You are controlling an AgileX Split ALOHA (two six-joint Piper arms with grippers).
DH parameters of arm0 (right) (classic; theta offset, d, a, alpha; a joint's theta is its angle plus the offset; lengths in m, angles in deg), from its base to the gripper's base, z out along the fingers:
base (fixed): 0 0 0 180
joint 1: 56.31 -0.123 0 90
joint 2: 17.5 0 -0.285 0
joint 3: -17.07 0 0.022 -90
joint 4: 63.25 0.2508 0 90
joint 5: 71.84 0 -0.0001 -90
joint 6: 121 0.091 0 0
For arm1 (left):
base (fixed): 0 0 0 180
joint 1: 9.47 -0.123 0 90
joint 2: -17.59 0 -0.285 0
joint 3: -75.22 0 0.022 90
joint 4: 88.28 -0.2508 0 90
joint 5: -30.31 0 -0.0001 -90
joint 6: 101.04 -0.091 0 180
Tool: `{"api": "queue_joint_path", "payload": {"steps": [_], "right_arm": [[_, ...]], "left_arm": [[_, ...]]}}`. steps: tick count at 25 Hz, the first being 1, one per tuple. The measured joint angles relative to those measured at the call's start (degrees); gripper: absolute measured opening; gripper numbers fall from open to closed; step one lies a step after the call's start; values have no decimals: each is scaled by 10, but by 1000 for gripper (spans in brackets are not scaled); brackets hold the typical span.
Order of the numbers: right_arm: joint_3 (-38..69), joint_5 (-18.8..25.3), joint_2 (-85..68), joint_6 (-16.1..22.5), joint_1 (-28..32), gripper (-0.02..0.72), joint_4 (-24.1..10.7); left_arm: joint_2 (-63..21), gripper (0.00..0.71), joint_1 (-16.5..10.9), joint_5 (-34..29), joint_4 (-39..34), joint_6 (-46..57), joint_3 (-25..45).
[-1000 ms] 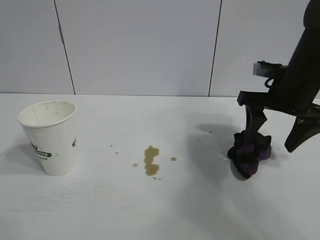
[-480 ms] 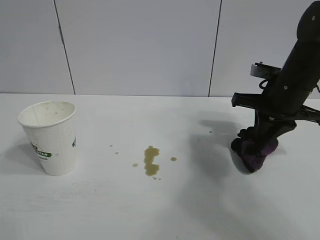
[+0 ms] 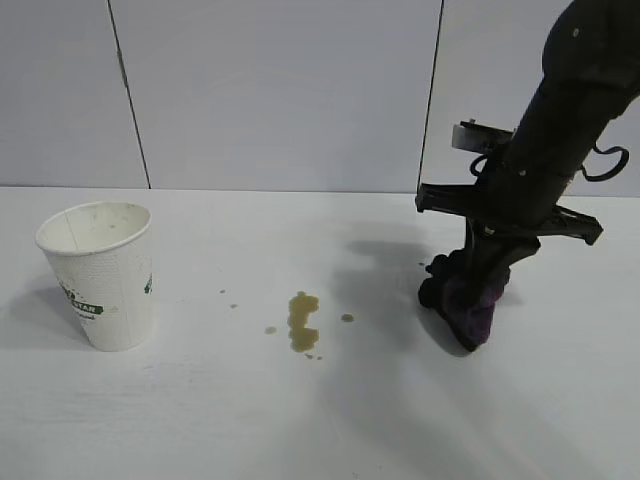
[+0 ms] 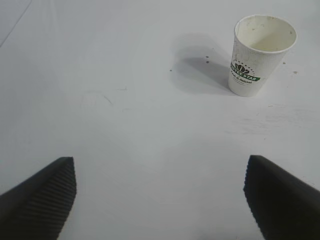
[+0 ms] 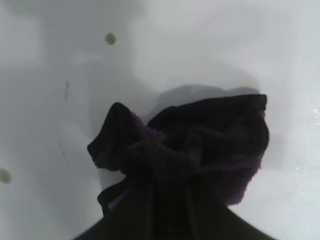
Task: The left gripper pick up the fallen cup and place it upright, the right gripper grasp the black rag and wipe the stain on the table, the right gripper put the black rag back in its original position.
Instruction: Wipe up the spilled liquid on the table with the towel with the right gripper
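The black rag (image 3: 462,300) sits bunched on the table (image 3: 320,420), pinched in the closed fingers of the right gripper (image 3: 478,283), which comes down on it steeply from the 1 o'clock side in the exterior view. The rag lies at about 3 o'clock from the stain (image 3: 303,321), apart from it, with bare white tabletop between them. Purple folds show under the black fingers, and the lower end of the cloth meets the tabletop.

The right wrist view shows the grip that the exterior view partly hides: the rag (image 5: 200,150) is gathered into a knot where the dark fingers close on it, its folds fanning out beyond. Two small brown droplets (image 5: 110,38) mark the white surface nearby.

The stain is a small yellowish-brown puddle with a few specks around it. At its 9 o'clock, well apart, the cup (image 3: 100,272) stands upright, mouth up.

Only the left wrist view shows the left gripper (image 4: 160,195): its two ribbed fingers (image 4: 42,192) stand wide apart with nothing between them, above bare table, with the cup (image 4: 260,52) at about 1 o'clock, well clear.
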Motion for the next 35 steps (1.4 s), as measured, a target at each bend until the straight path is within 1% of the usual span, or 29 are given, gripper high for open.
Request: {"api": "queue_joint_path", "payload": {"steps": [1, 3, 6, 8, 12, 16, 19, 22, 27, 35], "right_arm": [[-10, 11, -4, -2, -6, 52, 7], [-27, 20, -10, -5, -27, 52, 23], [-42, 12, -11, -6, -71, 52, 39], [-43, -11, -11, -5, -105, 52, 42], [-43, -67, -11, 10, -172, 52, 45], [-43, -101, -1, 21, -214, 52, 47], [-43, -118, 25, 33, -226, 52, 49], [-43, -139, 52, 43, -228, 52, 54], [-51, -171, 75, 46, -229, 52, 76], [-116, -175, 116, 51, -229, 52, 83]], "left_arm": [[0, 654, 0, 0, 0, 0, 0], [0, 654, 0, 0, 0, 0, 0], [0, 654, 0, 0, 0, 0, 0], [0, 654, 0, 0, 0, 0, 0], [0, 654, 0, 0, 0, 0, 0], [0, 654, 3, 0, 0, 0, 0], [0, 654, 10, 0, 0, 0, 0], [0, 654, 11, 0, 0, 0, 0], [0, 654, 11, 0, 0, 0, 0], [0, 654, 11, 0, 0, 0, 0]]}}
